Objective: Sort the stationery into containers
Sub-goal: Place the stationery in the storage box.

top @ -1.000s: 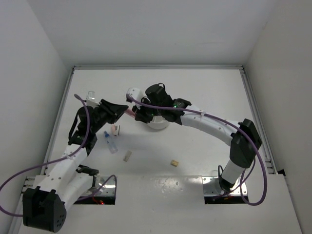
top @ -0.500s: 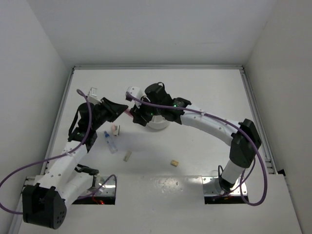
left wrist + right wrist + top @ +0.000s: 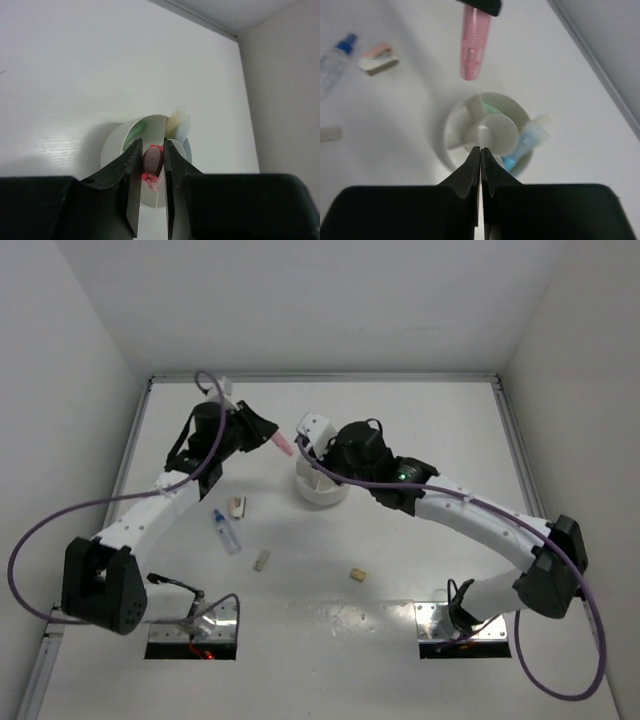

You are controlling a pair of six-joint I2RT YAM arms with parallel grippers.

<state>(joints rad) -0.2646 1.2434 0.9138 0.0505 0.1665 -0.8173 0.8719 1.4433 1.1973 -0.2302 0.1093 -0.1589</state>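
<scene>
- Step in hand: carrying one piece to the bowl. The left gripper (image 3: 150,146) is clamped on a pink marker (image 3: 281,443), jaws pressed against its sides, with most of the marker sticking out past the fingertips.
- In the top view the marker hangs in the air at about 10 o'clock from the bowl (image 3: 322,496), near the rim but seemingly not yet over it (the right wrist view agrees, with the marker's tip just short of the rim at 12 o'clock).
- The right gripper (image 3: 480,151) has its jaws together with nothing between them, and it sits above the bowl's centre cup.
- Already in the bowl, seen from the right wrist: a blue stick (image 3: 522,143) at 4 o'clock of the centre cup and something green (image 3: 491,106) at 12 o'clock.
- Lying on the table (image 3: 420,420) and not yet sorted:
  - a clear tube (image 3: 226,531) and a pink-and-white piece (image 3: 237,506), both at 8 o'clock from the bowl
  - a tan block (image 3: 261,560) at 7 o'clock
  - a second tan block (image 3: 356,574) at 5 o'clock
- Next move, as I judge it: bring the marker over a free compartment, tip it downward, then part the jaws.
- The right arm is close above the bowl, so it should probably back away first or the two arms may collide.
</scene>
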